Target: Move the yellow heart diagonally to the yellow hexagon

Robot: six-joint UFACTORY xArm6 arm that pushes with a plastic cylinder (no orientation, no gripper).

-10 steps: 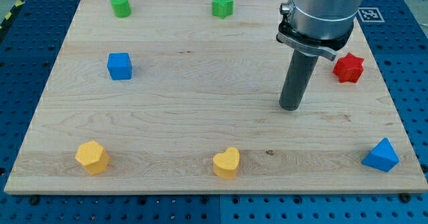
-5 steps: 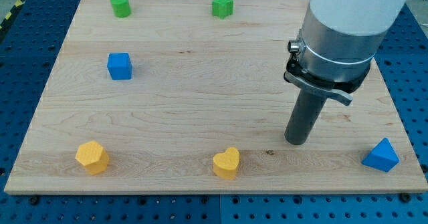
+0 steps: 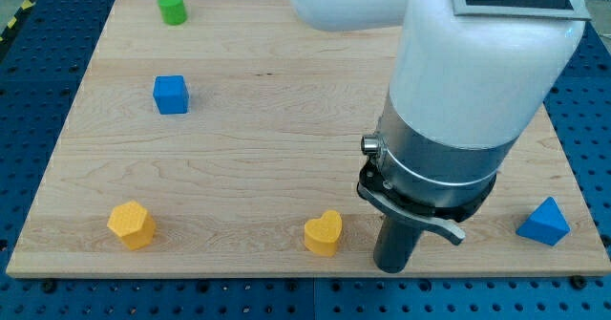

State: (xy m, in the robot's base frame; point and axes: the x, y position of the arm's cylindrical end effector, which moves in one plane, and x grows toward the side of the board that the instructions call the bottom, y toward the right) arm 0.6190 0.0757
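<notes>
The yellow heart (image 3: 324, 233) lies near the board's bottom edge, a little right of centre. The yellow hexagon (image 3: 131, 224) lies at the bottom left. My tip (image 3: 392, 266) rests on the board just to the right of the heart, slightly lower, with a small gap between them. The arm's body covers much of the board's right half.
A blue cube (image 3: 171, 95) sits at the left, a green cylinder (image 3: 172, 7) at the top left, and a blue triangular block (image 3: 544, 222) at the bottom right. The wooden board (image 3: 239, 138) ends just below my tip.
My tip has moved down and to the left, from the board's right middle to the bottom edge beside the yellow heart. The arm now hides the green star and red star. No block has moved.
</notes>
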